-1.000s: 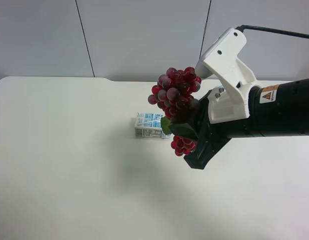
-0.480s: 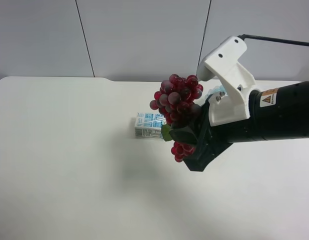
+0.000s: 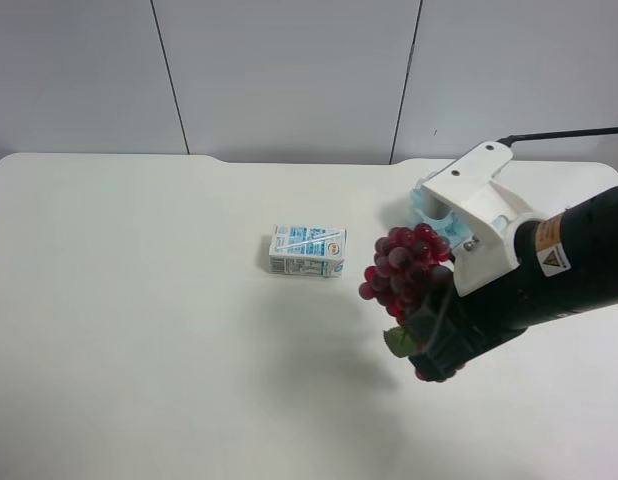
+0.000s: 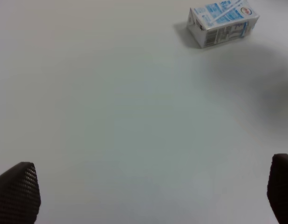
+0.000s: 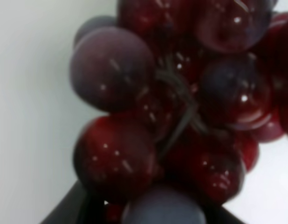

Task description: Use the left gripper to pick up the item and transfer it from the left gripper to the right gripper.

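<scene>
Lower now; grapes (image 3: 401, 264) away from carton (image 3: 307, 251)

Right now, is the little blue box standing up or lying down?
Lying down: the carton rests flat on the table, its long side level.

The bunch of grapes (image 3: 404, 270) is seen to be made of smooth, glossy, plastic-looking berries, some dulled by a faint frosted bloom. The carton (image 3: 307, 250) is shown as printed paperboard with a slight sheen and the table (image 3: 139, 320) as a smooth, matt off-white surface, while the puff (image 3: 423, 208) is made out as light blue mesh. A smooth white plastic housing (image 3: 479, 195) and a matt black sleeve (image 3: 584, 270) are carried by the right gripper (image 3: 431, 345), and a fine woven, matt black texture is shown on the fingers (image 4: 16, 193) of the left gripper (image 4: 147, 190).
</scene>
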Controlling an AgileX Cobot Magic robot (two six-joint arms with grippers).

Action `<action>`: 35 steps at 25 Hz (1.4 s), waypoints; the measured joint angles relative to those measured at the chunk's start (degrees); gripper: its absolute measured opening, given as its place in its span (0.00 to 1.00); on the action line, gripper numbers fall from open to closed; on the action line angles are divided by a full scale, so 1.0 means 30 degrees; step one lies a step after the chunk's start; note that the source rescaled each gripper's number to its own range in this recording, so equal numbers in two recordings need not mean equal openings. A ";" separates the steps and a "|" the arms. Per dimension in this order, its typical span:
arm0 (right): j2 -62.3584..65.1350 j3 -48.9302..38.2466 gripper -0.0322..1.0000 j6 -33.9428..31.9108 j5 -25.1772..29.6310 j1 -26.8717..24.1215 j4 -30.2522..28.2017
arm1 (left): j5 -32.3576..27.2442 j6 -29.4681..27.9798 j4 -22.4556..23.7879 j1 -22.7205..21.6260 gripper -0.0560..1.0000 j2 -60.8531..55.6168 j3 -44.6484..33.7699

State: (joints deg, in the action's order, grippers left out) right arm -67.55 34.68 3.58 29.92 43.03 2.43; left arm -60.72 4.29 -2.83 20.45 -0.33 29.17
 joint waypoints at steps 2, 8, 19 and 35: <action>0.0000 0.0861 0.04 -0.3923 0.2743 0.0000 -0.3250 | 0.0000 0.0000 0.0000 0.0000 1.00 0.0000 0.0000; 0.0019 0.1732 0.04 -0.6745 0.5638 0.0000 -0.6254 | 0.0000 0.0000 0.0000 -0.1086 1.00 0.0000 0.0000; -0.0017 0.1732 0.04 -0.8083 0.6098 0.0000 -0.9645 | 0.0000 0.0000 0.0000 -0.7443 1.00 0.0000 0.0000; -0.5728 0.1732 0.03 -0.8647 0.4144 0.0000 -1.1633 | 0.0000 0.0000 0.0000 -0.7970 1.00 0.0000 0.0000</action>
State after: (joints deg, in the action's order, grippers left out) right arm -84.73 39.88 -22.36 42.35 43.03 -32.47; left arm -60.72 4.29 -2.83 -3.46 -0.33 29.17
